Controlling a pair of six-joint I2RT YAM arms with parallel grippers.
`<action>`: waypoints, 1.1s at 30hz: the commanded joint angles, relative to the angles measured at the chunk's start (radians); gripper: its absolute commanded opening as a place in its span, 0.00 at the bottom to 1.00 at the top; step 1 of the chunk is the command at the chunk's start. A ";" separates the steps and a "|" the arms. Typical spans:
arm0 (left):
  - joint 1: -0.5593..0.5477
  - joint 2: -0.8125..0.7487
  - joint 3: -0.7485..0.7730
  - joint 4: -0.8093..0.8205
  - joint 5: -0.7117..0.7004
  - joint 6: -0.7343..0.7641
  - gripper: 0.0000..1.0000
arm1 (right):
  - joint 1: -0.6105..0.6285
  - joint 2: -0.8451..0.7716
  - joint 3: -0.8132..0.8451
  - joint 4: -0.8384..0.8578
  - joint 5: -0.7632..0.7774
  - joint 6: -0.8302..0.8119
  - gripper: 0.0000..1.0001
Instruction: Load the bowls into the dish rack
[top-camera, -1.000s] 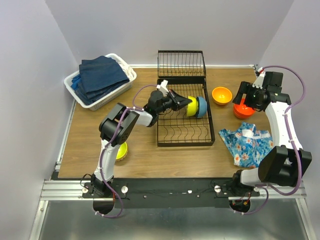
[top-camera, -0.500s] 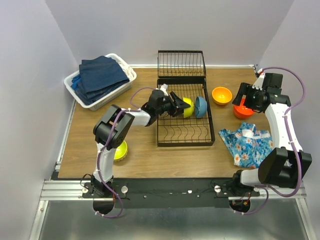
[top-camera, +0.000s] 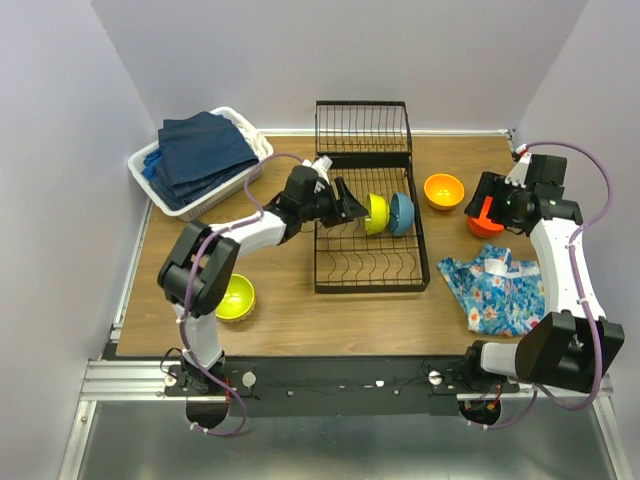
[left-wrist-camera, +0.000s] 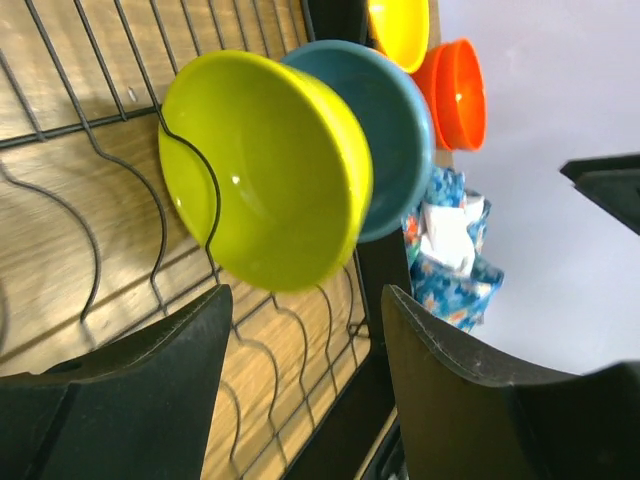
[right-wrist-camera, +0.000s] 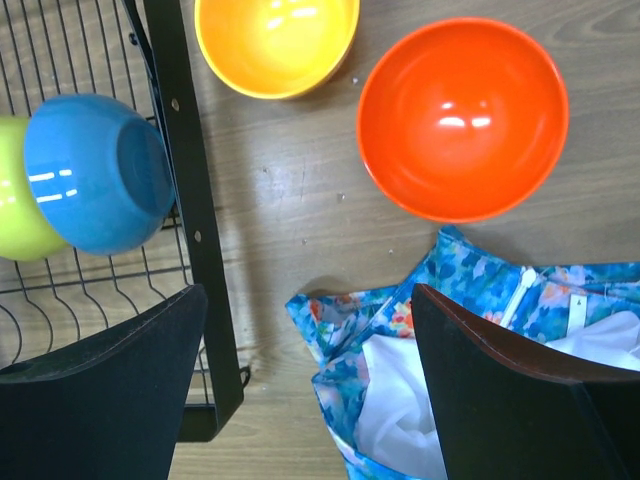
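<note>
The black wire dish rack (top-camera: 368, 287) stands mid-table. A lime-yellow bowl (top-camera: 376, 213) and a blue bowl (top-camera: 402, 213) stand on edge in its slots. My left gripper (top-camera: 345, 203) hovers just left of the lime bowl (left-wrist-camera: 265, 170), open and empty, its fingers clear of the rim. An orange-yellow bowl (top-camera: 444, 191) and a red-orange bowl (right-wrist-camera: 462, 115) sit on the table right of the rack. My right gripper (top-camera: 490, 200) hangs open above the red-orange bowl's near side, holding nothing. Another lime-yellow bowl (top-camera: 235, 297) rests near the left arm's elbow.
A floral blue cloth (top-camera: 500, 290) lies crumpled at the right front, below the right gripper (right-wrist-camera: 310, 340). A white basket (top-camera: 262, 148) of navy towels sits at the back left. The rack's hinged section (top-camera: 362, 128) stands up against the back wall.
My left gripper opened and let go of the lime-yellow bowl, which now stands in the rack, then drew back to the left. The right arm shifted only slightly.
</note>
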 joint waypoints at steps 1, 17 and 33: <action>0.020 -0.184 0.039 -0.431 -0.044 0.388 0.71 | -0.007 -0.049 -0.035 -0.003 -0.008 0.005 0.91; 0.129 -0.874 -0.229 -1.367 -0.395 1.527 0.57 | -0.007 -0.070 -0.055 -0.007 -0.026 -0.009 0.91; 0.132 -1.014 -0.369 -1.567 -0.286 1.707 0.56 | -0.007 -0.043 -0.074 -0.004 -0.069 -0.002 0.91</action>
